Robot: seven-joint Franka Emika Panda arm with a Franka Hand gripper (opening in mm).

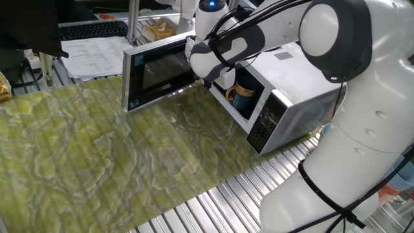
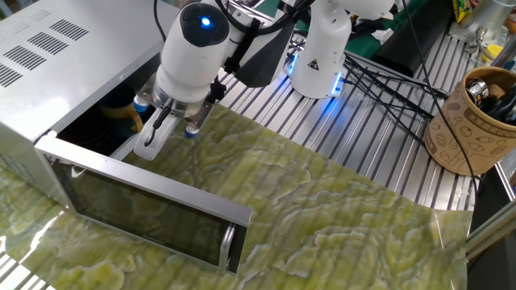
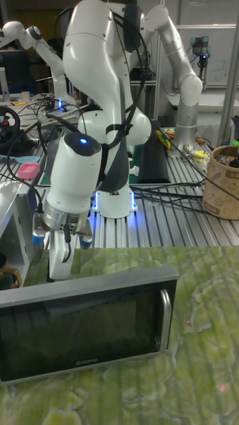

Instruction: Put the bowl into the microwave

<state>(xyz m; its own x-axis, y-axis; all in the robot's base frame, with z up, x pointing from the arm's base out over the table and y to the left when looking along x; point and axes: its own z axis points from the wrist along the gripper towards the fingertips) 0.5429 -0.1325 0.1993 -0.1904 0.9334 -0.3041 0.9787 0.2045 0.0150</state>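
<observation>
Robotics lab: several robot arms [image 3: 174, 63]

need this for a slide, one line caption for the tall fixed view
End effector empty beside the open microwave, with the bowl just visible inside at the left edge.

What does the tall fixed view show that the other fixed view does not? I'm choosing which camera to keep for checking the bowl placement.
Only the tall fixed view shows the Galanz lettering on the door and a second white arm behind. Only the other fixed view shows the microwave top vents and more of the bowl inside the cavity. Both show the empty gripper outside the opening, the open door and the brown patterned container.
</observation>
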